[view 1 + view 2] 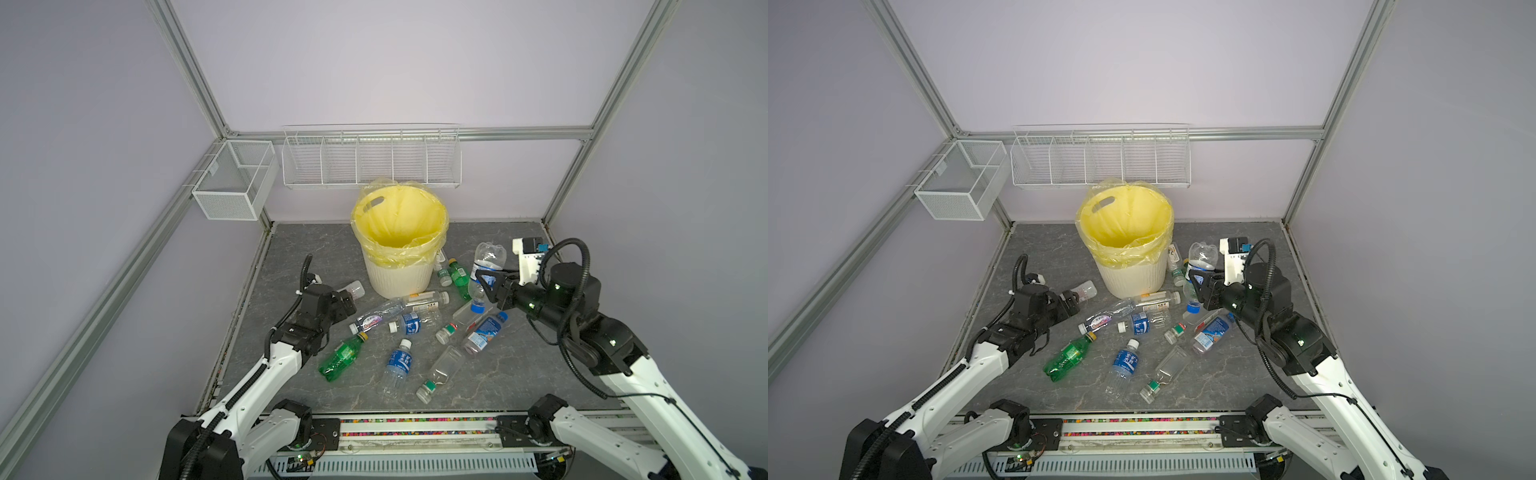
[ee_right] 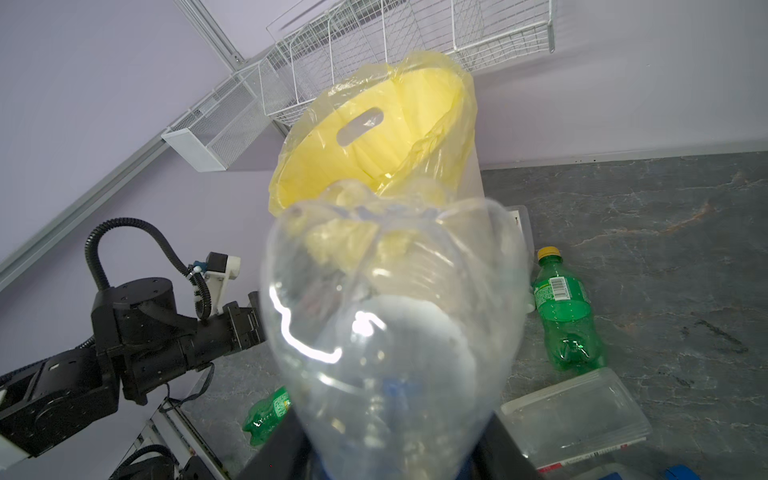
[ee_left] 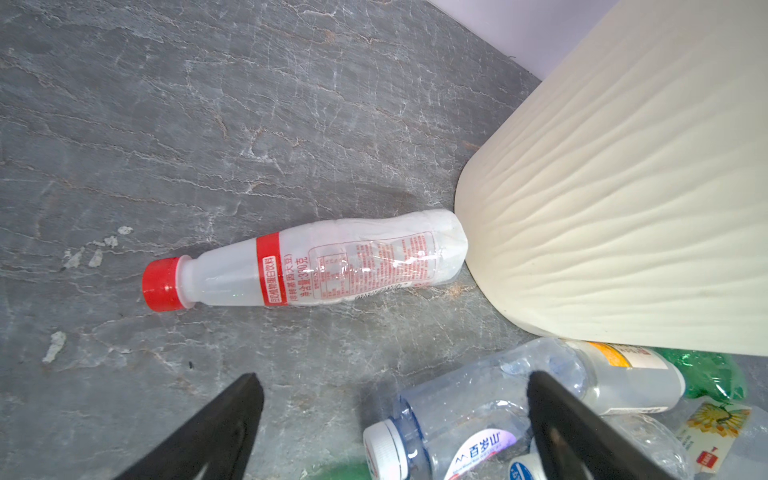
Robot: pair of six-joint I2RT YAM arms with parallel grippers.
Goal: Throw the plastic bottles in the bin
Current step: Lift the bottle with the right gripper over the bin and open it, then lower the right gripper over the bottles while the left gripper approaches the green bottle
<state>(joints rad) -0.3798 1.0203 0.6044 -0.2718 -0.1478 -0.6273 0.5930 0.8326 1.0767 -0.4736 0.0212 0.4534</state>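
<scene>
The bin [image 1: 399, 276], cream, ribbed and lined with a yellow bag, stands at the back middle of the grey floor in both top views. My right gripper [image 1: 489, 286] is shut on a clear bottle with a blue label [image 1: 488, 262], held cap-down in the air just right of the bin. In the right wrist view this bottle [image 2: 386, 311] fills the middle, with the bin [image 2: 457, 108] behind it. My left gripper [image 1: 347, 305] is open and low, left of the bin. A white bottle with a red cap [image 3: 316, 262] lies ahead of its fingers [image 3: 232, 415], its base against the bin [image 3: 623, 208].
Several bottles lie scattered in front of the bin, among them a green one [image 1: 343, 357], a blue-labelled one [image 1: 399, 365] and a clear square one [image 1: 444, 365]. White wire baskets [image 1: 372, 162] and a mesh basket [image 1: 232, 183] hang on the walls.
</scene>
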